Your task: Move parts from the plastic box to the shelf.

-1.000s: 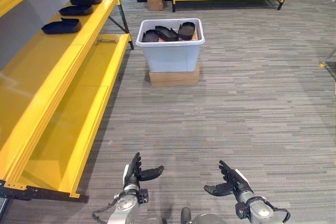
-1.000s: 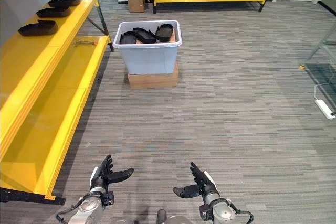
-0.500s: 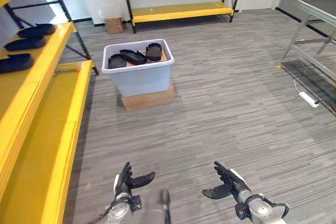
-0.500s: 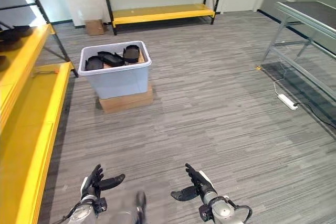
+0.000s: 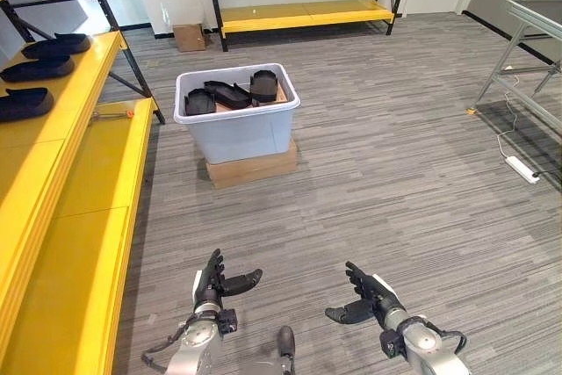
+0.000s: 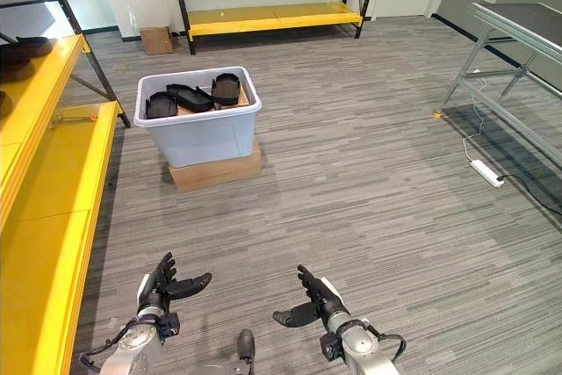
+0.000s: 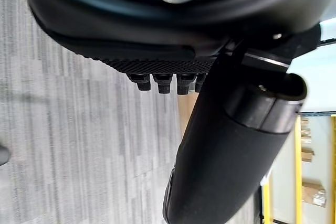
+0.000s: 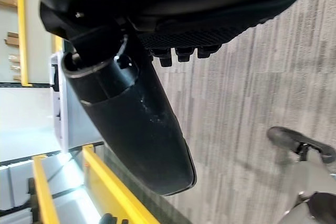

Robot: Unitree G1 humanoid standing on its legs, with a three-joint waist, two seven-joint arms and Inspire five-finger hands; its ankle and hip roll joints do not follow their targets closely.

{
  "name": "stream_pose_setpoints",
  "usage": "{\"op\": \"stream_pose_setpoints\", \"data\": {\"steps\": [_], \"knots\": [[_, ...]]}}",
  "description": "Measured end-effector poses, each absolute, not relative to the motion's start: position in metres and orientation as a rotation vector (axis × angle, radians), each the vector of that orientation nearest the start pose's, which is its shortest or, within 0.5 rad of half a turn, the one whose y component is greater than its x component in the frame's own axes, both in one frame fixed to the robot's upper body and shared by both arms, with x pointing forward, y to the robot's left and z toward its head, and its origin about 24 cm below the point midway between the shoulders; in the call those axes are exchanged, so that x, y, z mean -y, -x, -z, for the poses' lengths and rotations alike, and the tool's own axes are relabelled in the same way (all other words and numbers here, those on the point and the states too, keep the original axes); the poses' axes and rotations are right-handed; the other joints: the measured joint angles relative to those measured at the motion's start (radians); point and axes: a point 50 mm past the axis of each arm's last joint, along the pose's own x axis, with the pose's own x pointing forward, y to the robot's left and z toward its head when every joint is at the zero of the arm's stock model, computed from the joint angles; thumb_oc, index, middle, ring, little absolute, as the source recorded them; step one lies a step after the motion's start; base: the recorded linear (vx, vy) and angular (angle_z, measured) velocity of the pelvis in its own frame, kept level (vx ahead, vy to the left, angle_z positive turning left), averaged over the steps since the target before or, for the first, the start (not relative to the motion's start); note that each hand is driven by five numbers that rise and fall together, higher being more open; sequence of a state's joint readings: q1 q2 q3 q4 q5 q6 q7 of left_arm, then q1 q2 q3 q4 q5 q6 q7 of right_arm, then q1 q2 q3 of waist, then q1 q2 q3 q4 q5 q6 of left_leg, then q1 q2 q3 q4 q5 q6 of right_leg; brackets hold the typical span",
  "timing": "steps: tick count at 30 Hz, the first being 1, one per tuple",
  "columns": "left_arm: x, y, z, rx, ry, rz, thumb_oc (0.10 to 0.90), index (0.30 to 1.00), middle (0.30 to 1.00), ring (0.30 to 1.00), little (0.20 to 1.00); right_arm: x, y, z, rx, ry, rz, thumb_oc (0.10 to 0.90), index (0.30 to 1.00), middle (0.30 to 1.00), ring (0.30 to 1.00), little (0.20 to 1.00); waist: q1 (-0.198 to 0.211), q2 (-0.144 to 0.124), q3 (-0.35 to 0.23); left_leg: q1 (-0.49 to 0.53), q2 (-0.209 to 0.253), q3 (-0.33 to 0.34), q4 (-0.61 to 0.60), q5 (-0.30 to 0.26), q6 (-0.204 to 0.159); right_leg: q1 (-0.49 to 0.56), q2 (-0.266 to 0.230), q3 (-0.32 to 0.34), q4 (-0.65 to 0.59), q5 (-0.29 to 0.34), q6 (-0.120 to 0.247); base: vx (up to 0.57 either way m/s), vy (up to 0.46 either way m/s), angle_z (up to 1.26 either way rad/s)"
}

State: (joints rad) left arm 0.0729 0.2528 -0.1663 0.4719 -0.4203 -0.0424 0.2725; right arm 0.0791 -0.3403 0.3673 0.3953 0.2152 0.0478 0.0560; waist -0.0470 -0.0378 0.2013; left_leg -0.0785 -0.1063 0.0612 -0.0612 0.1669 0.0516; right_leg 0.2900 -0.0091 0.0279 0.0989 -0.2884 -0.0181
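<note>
Right hand (image 8: 173, 3): dark bulk along one edge, fingers straight, holding nothing.
Thumb (image 8: 131, 119): stands out, free.
Floor (image 8: 252, 87): grey striped carpet.
Shelf (image 8: 113, 192): yellow rail, past the thumb.

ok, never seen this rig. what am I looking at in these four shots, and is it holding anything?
It is a two-legged robot with two arms. The two wide pictures come from a stereo camera on its head, looking down at the floor ahead. The two dark close-ups come from cameras on its wrists, looking along each hand. The left hand and right hand hang open above the carpet, both empty. Ahead, a pale plastic box stands on a flat cardboard box and holds several black parts. On the robot's left runs a yellow shelf; three more black parts lie on its upper board. Another yellow shelf stands at the far wall.
</note>
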Motion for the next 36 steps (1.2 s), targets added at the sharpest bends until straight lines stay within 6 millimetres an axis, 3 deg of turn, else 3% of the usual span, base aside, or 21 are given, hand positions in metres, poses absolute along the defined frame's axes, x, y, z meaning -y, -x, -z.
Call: {"op": "stream_pose_setpoints", "data": {"steps": [2, 4, 9, 11, 14, 17, 18, 19, 20, 22, 23, 24, 25, 26, 27, 29, 31, 33, 34, 35, 36], "knots": [[-0.207, -0.195, 0.074, -0.547, 0.057, -0.298, 0.9, 1.0, 1.0, 1.0, 1.0, 0.168, -0.19, 0.076, -0.61, 0.171, -0.278, 0.9, 1.0, 1.0, 1.0, 1.0, 0.012, -0.006, 0.0, -0.015, 0.0, 0.03, 0.007, -0.021, -0.013, -0.002, -0.009, -0.013, -0.009, 0.017, 0.011, 0.12, 0.101, 0.1], [-0.207, -0.193, 0.075, -0.551, 0.057, -0.3, 0.9, 1.0, 1.0, 1.0, 1.0, 0.167, -0.19, 0.076, -0.608, 0.175, -0.281, 0.9, 1.0, 1.0, 1.0, 1.0, 0.023, -0.004, -0.001, -0.006, 0.0, 0.019, 0.003, 0.009, 0.032, 0.001, -0.004, -0.015, 0.002, 0.017, 0.018, 0.07, 0.063, -0.02], [-0.208, -0.192, 0.076, -0.553, 0.056, -0.304, 0.9, 1.0, 1.0, 1.0, 1.0, 0.161, -0.196, 0.073, -0.583, 0.155, -0.284, 0.9, 1.0, 1.0, 1.0, 1.0, 0.029, -0.009, -0.004, 0.008, -0.003, -0.009, -0.016, 0.024, 0.066, -0.001, -0.005, -0.047, 0.007, 0.013, 0.045, 0.07, 0.06, 0.08], [-0.208, -0.192, 0.076, -0.553, 0.056, -0.303, 0.9, 1.0, 1.0, 1.0, 1.0, 0.161, -0.199, 0.071, -0.575, 0.135, -0.281, 0.9, 1.0, 1.0, 1.0, 1.0, 0.029, -0.009, -0.005, 0.004, -0.004, -0.009, -0.017, 0.025, 0.064, 0.001, 0.0, -0.064, 0.009, 0.022, 0.04, 0.08, 0.076, 0.09], [-0.208, -0.19, 0.077, -0.557, 0.055, -0.301, 0.9, 1.0, 1.0, 1.0, 1.0, 0.161, -0.198, 0.072, -0.581, 0.103, -0.267, 0.9, 1.0, 1.0, 1.0, 1.0, 0.027, -0.006, -0.012, 0.009, 0.022, -0.016, -0.02, 0.021, 0.058, -0.045, 0.023, -0.071, 0.113, 0.024, 0.04, 0.07, 0.083, 0.09], [-0.208, -0.191, 0.076, -0.554, 0.054, -0.296, 0.9, 1.0, 1.0, 1.0, 1.0, 0.164, -0.2, 0.07, -0.568, 0.09, -0.226, 0.9, 1.0, 1.0, 1.0, 1.0, 0.024, -0.02, -0.028, -0.011, 0.015, -0.005, -0.015, -0.019, 0.022, -0.082, 0.013, -0.089, 0.143, 0.029, 0.033, 0.09, 0.117, 0.05], [-0.208, -0.192, 0.076, -0.552, 0.054, -0.294, 0.9, 1.0, 1.0, 1.0, 1.0, 0.166, -0.201, 0.069, -0.562, 0.087, -0.205, 0.9, 1.0, 1.0, 1.0, 1.0, 0.022, -0.022, -0.027, -0.033, 0.01, 0.012, 0.033, -0.04, 0.048, -0.096, 0.004, -0.098, 0.16, 0.028, 0.032, 0.13, 0.163, -0.05], [-0.207, -0.19, 0.077, -0.558, 0.053, -0.286, 0.9, 1.0, 1.0, 1.0, 1.0, 0.169, -0.201, 0.07, -0.564, 0.093, -0.187, 0.9, 1.0, 1.0, 1.0, 1.0, 0.027, -0.008, -0.035, -0.054, 0.025, 0.014, 0.091, -0.067, 0.047, -0.099, 0.017, -0.094, 0.202, 0.023, 0.032, 0.13, 0.157, -0.08], [-0.208, -0.19, 0.078, -0.56, 0.046, -0.288, 0.9, 1.0, 1.0, 1.0, 1.0, 0.17, -0.201, 0.069, -0.559, 0.092, -0.179, 0.9, 1.0, 1.0, 1.0, 1.0, 0.022, -0.001, -0.041, -0.037, 0.023, 0.012, 0.058, -0.068, 0.046, -0.126, 0.016, -0.095, 0.262, 0.038, 0.04, 0.17, 0.214, -0.09], [-0.208, -0.195, 0.075, -0.548, 0.043, -0.283, 0.9, 1.0, 1.0, 1.0, 1.0, 0.167, -0.202, 0.068, -0.552, 0.068, -0.167, 0.9, 1.0, 1.0, 1.0, 1.0, 0.021, -0.008, -0.046, -0.016, 0.003, 0.018, 0.04, -0.081, 0.04, -0.181, -0.016, -0.101, 0.337, 0.066, 0.039, 0.15, 0.194, 0.11], [-0.208, -0.197, 0.076, -0.549, 0.045, -0.284, 0.9, 1.0, 1.0, 1.0, 1.0, 0.166, -0.203, 0.068, -0.548, 0.043, -0.16, 0.9, 1.0, 1.0, 1.0, 1.0, 0.025, -0.019, -0.048, -0.055, -0.007, 0.016, 0.218, -0.128, 0.099, -0.213, -0.038, -0.097, 0.416, 0.058, 0.041, 0.11, 0.181, -0.24], [-0.209, -0.192, 0.08, -0.568, 0.043, -0.289, 0.9, 1.0, 1.0, 1.0, 1.0, 0.168, -0.203, 0.068, -0.549, 0.036, -0.16, 0.9, 1.0, 1.0, 1.0, 1.0, 0.045, 0.005, -0.057, -0.029, 0.005, 0.004, 0.242, -0.21, 0.099, -0.25, -0.029, -0.088, 0.532, 0.053, 0.074, 0.1, 0.173, -0.32], [-0.213, -0.19, 0.081, -0.578, 0.037, -0.299, 0.9, 1.0, 1.0, 1.0, 1.0, 0.16, -0.201, 0.069, -0.551, 0.001, -0.155, 0.9, 1.0, 1.0, 1.0, 1.0, 0.046, -0.009, -0.062, -0.02, -0.021, 0.016, 0.249, -0.221, 0.116, -0.306, -0.06, -0.064, 0.689, 0.058, 0.104, 0.13, 0.184, -0.32], [-0.213, -0.191, 0.08, -0.573, 0.038, -0.301, 0.9, 1.0, 1.0, 1.0, 1.0, 0.156, -0.201, 0.07, -0.55, -0.017, -0.158, 0.9, 1.0, 1.0, 1.0, 1.0, 0.049, -0.01, -0.065, -0.017, -0.036, 0.022, 0.273, -0.237, 0.135, -0.347, -0.074, -0.064, 0.817, 0.103, 0.131, 0.12, 0.134, -0.08], [-0.212, -0.191, 0.081, -0.575, 0.037, -0.296, 0.9, 1.0, 1.0, 1.0, 1.0, 0.154, -0.202, 0.069, -0.549, -0.025, -0.163, 0.9, 1.0, 1.0, 1.0, 1.0, 0.053, 0.001, -0.062, -0.01, -0.044, 0.03, 0.283, -0.245, 0.148, -0.379, -0.083, -0.061, 0.924, 0.164, 0.144, 0.14, 0.098, -0.08], [-0.213, -0.186, 0.083, -0.589, 0.037, -0.301, 0.9, 1.0, 1.0, 1.0, 1.0, 0.15, -0.203, 0.069, -0.545, -0.024, -0.183, 0.9, 1.0, 1.0, 1.0, 1.0, 0.054, 0.039, -0.062, 0.018, -0.041, 0.028, 0.251, -0.235, 0.134, -0.432, -0.076, -0.078, 0.992, 0.181, 0.144, 0.13, 0.018, -0.16], [-0.214, -0.184, 0.085, -0.597, 0.035, -0.312, 0.9, 1.0, 1.0, 1.0, 1.0, 0.149, -0.202, 0.069, -0.546, -0.025, -0.193, 0.9, 1.0, 1.0, 1.0, 1.0, 0.052, 0.067, -0.06, 0.044, -0.032, 0.022, 0.2, -0.217, 0.112, -0.488, -0.073, -0.126, 0.948, 0.142, 0.133, 0.15, -0.073, -0.12], [-0.215, -0.185, 0.084, -0.594, 0.036, -0.314, 0.9, 1.0, 1.0, 1.0, 1.0, 0.151, -0.197, 0.072, -0.563, -0.019, -0.199, 0.9, 1.0, 1.0, 1.0, 1.0, 0.045, 0.082, -0.055, 0.086, -0.022, -0.001, 0.121, -0.19, 0.058, -0.549, -0.055, -0.195, 0.748, 0.108, 0.114, 0.35, -0.325, 0.19], [-0.215, -0.185, 0.085, -0.597, 0.036, -0.315, 0.9, 1.0, 1.0, 1.0, 1.0, 0.152, -0.192, 0.077, -0.584, -0.012, -0.204, 0.9, 1.0, 1.0, 1.0, 1.0, 0.04, 0.045, -0.044, 0.085, -0.006, 0.046, 0.154, -0.262, -0.072, -0.584, -0.061, -0.211, 0.482, 0.131, 0.085, 0.38, -0.353, 0.85], [-0.219, -0.194, 0.08, -0.573, 0.016, -0.304, 0.9, 1.0, 1.0, 1.0, 1.0, 0.151, -0.19, 0.078, -0.583, -0.017, -0.203, 0.9, 1.0, 1.0, 1.0, 1.0, 0.009, 0.005, -0.029, 0.024, -0.003, 0.006, 0.373, -0.325, 0.086, -0.563, -0.12, -0.198, 0.243, 0.152, 0.139, 0.24, -0.17, 0.86], [-0.222, -0.196, 0.077, -0.566, 0.003, -0.302, 0.9, 1.0, 1.0, 1.0, 1.0, 0.149, -0.189, 0.084, -0.608, -0.023, -0.21, 0.9, 1.0, 1.0, 1.0, 1.0, 0.023, -0.037, -0.012, 0.061, -0.005, -0.038, 0.382, -0.393, 0.054, -0.589, -0.17, -0.157, 0.1, 0.211, 0.184, 0.3, -0.193, 0.4]]}}
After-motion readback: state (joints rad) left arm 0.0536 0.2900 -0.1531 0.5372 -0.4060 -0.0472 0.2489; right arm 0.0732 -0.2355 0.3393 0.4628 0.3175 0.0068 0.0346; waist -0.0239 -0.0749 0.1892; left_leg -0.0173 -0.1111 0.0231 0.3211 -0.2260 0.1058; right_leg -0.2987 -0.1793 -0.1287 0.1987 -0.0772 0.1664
